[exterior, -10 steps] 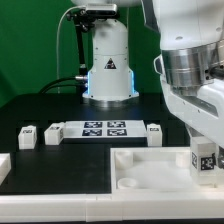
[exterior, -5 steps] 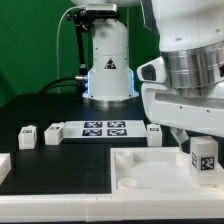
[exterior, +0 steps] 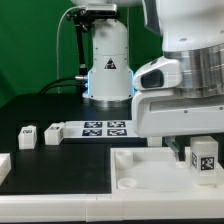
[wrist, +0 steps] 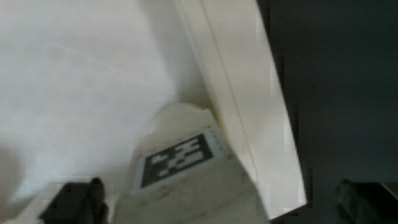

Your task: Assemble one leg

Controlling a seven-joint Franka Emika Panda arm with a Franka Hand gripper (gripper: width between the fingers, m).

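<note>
A small white leg (exterior: 205, 160) with a black-and-white tag stands upright in the corner of the large white panel (exterior: 140, 172) at the exterior view's right. My gripper (exterior: 198, 146) hangs just above it, and the big hand covers much of that side. In the wrist view the leg (wrist: 187, 165) lies between my two dark fingertips (wrist: 75, 203), which stand wide apart and do not touch it. The gripper (wrist: 219, 206) is open. The panel's raised rim (wrist: 240, 90) runs beside the leg.
The marker board (exterior: 105, 128) lies at the middle back. Two more small tagged legs (exterior: 27, 136) (exterior: 55, 132) sit to its left. A white block (exterior: 4, 166) lies at the left edge. The arm's base (exterior: 108, 60) stands behind.
The hand has turned in place over the last second. The leg stays standing in the panel's corner.
</note>
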